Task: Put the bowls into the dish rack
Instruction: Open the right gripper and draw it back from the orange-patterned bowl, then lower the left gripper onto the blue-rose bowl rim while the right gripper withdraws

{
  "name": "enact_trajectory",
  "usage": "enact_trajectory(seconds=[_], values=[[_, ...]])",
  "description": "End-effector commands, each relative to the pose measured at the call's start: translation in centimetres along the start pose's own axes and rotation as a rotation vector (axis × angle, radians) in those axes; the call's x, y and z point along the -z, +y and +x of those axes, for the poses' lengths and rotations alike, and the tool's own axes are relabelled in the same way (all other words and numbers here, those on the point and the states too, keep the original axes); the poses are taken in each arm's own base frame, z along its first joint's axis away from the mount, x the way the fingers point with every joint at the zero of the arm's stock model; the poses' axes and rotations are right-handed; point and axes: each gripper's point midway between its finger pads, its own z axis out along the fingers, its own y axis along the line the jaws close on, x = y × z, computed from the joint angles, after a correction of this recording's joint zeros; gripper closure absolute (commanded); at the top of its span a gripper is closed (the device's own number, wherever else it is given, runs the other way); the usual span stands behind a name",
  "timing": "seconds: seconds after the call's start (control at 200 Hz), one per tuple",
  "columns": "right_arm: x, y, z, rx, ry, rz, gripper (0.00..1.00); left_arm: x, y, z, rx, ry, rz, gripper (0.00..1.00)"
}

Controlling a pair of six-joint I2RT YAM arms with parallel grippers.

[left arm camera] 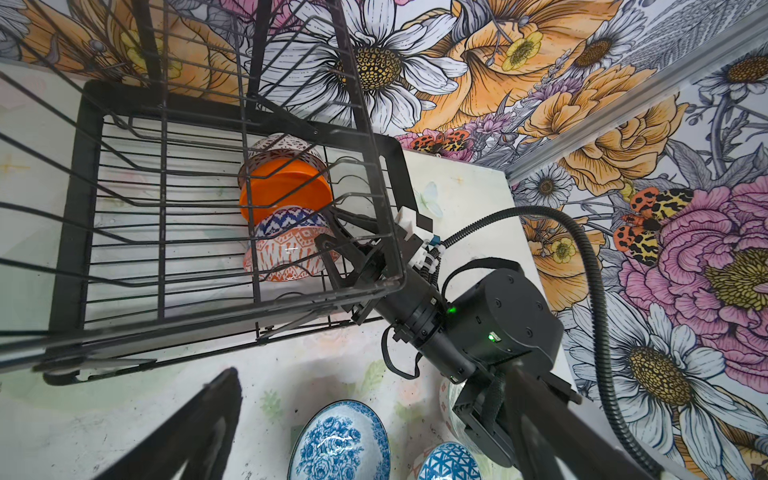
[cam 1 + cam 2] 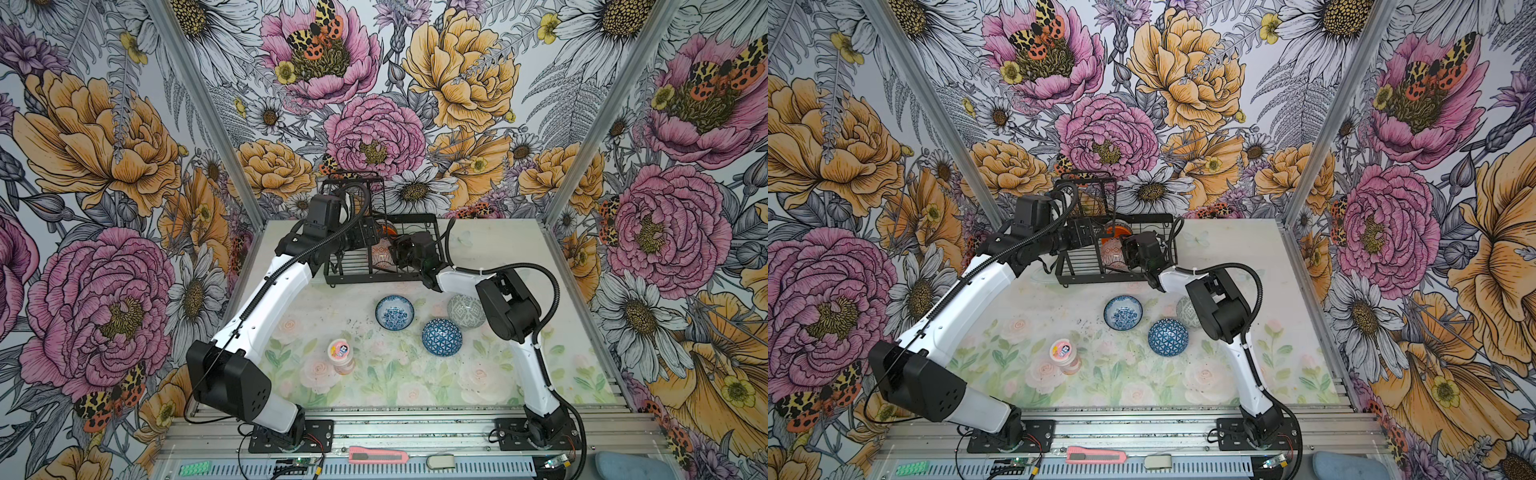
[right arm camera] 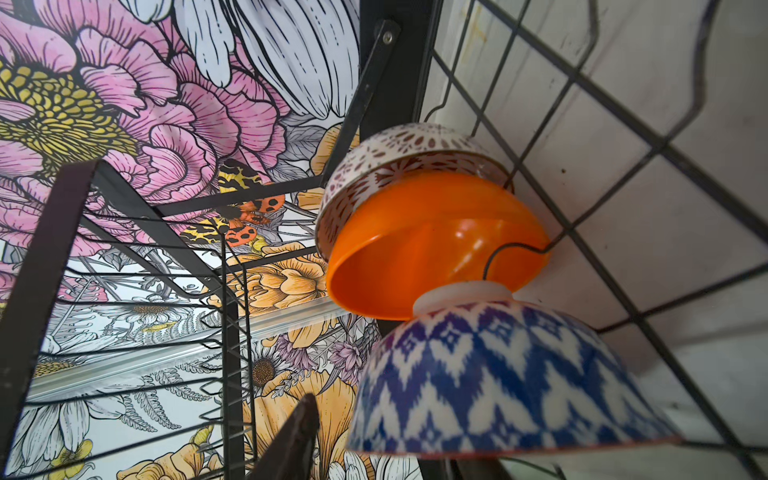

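Observation:
The black wire dish rack [image 2: 374, 279] stands at the back of the table. Three bowls stand on edge in it: a maroon-patterned one [image 1: 282, 145], a plain orange one [image 1: 286, 195] and an orange geometric one [image 1: 286, 253] with a blue zigzag outside [image 3: 498, 374]. My right gripper [image 2: 392, 253] reaches into the rack at that bowl's rim, open, one finger [image 3: 291, 440] clear of its wall. My left gripper [image 1: 374, 436] hangs wide open and empty by the rack's front left. On the table lie the white-blue floral bowl [image 2: 395, 312], dark blue triangle bowl [image 2: 441, 336] and grey-green bowl [image 2: 465, 311].
A small pink-lidded jar [image 2: 341, 355] stands on the table left of the loose bowls. The rack's tall basket section [image 2: 353, 195] rises at its left end behind my left wrist. A pink cutter [image 2: 378, 456] lies on the front rail.

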Motion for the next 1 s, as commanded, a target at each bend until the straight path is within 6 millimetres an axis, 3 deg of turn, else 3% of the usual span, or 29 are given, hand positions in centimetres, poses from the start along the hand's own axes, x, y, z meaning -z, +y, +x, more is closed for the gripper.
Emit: enact_trajectory(seconds=[0.0,0.355,0.595,0.74,0.871,0.996], values=[[1.9,4.6,-1.6,0.049,-0.018,-0.075,0.50,-0.2,-0.6,-1.3,0.017,-0.043,-0.012,0.01],[3.3,6.5,-1.8,0.094,0.062,-0.094,0.32,-0.7,-0.8,-2.2,0.008,-0.097,-0.028,0.01],[4.3,6.8,-2.1,0.105,0.077,-0.081,0.23,-1.1,-0.5,-2.4,0.015,-0.122,-0.007,0.01],[5.7,8.3,-2.4,0.155,0.074,-0.092,0.15,-0.8,-0.3,-2.5,-0.012,-0.144,-0.004,0.01],[7.1,10.1,-4.0,0.238,0.081,-0.078,0.06,-0.7,-0.1,-2.1,-0.034,-0.144,0.005,0.01],[9.1,11.3,-7.2,0.314,0.047,-0.049,0.01,-1.1,-0.7,-1.6,-0.049,-0.127,0.008,0.01]])
